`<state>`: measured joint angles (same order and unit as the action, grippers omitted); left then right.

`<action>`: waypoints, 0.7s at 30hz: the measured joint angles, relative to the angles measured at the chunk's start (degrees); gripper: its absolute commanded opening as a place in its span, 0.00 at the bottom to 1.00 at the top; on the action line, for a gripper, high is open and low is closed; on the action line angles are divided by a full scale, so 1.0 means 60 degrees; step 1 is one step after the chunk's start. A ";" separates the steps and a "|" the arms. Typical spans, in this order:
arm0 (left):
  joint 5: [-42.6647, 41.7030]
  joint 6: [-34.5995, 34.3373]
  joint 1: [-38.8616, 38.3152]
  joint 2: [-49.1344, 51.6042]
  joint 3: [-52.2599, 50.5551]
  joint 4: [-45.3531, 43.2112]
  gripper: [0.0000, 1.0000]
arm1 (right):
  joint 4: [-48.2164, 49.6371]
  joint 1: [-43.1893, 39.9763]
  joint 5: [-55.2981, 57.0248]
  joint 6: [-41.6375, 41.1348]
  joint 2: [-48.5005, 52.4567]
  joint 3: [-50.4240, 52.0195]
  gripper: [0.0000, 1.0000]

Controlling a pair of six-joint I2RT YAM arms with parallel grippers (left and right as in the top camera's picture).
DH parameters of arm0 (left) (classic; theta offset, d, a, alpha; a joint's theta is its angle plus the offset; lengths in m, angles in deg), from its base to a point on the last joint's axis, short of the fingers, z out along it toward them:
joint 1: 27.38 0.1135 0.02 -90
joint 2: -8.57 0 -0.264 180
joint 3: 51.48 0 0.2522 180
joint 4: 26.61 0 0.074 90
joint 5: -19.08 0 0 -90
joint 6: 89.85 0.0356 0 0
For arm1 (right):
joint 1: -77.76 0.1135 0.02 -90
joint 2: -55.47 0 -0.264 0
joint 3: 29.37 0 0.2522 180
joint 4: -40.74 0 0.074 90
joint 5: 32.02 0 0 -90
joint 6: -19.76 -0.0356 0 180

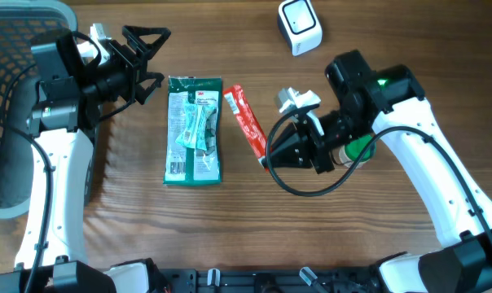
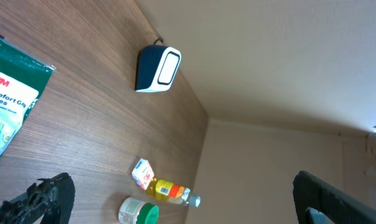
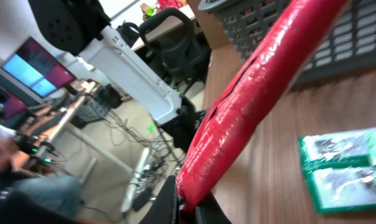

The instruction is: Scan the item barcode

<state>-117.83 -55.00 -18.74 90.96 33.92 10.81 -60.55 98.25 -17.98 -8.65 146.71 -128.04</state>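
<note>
2 grippers flank the green glove pack: the left gripper gapes empty beside it, the right gripper pinches a red packet, seemingly by its end.

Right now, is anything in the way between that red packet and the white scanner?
Nothing visible. The red packet, pinched at one end by the right gripper, has only bare table between it and the scanner. The green pack lies on its other side.
</note>
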 measured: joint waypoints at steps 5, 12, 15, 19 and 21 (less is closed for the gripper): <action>0.0033 0.0000 0.0000 0.0000 0.0000 0.0000 1.00 | -0.0736 0.0000 -0.0011 0.0004 -0.0007 0.0000 0.04; 0.0040 0.0000 0.0000 0.0000 0.0000 0.0000 1.00 | 0.0346 0.0000 0.0739 -0.0335 -0.0051 0.0000 0.04; 0.0069 0.0000 0.0000 0.0000 0.0000 -0.0004 1.00 | 0.2951 0.0007 0.2160 -0.2834 -0.0069 0.0004 0.04; 0.0073 0.0000 0.0000 0.0000 0.0000 0.0015 1.00 | 0.4258 0.0007 0.4739 -0.5763 -0.0066 -0.0149 0.04; 0.0073 0.0000 0.0000 0.0000 0.0000 0.0018 1.00 | 0.4000 0.0007 0.5890 -0.6455 -0.0066 -0.0612 0.04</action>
<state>-117.39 -55.00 -18.74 90.96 33.92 10.92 -36.55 98.30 17.36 -47.39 146.32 -131.71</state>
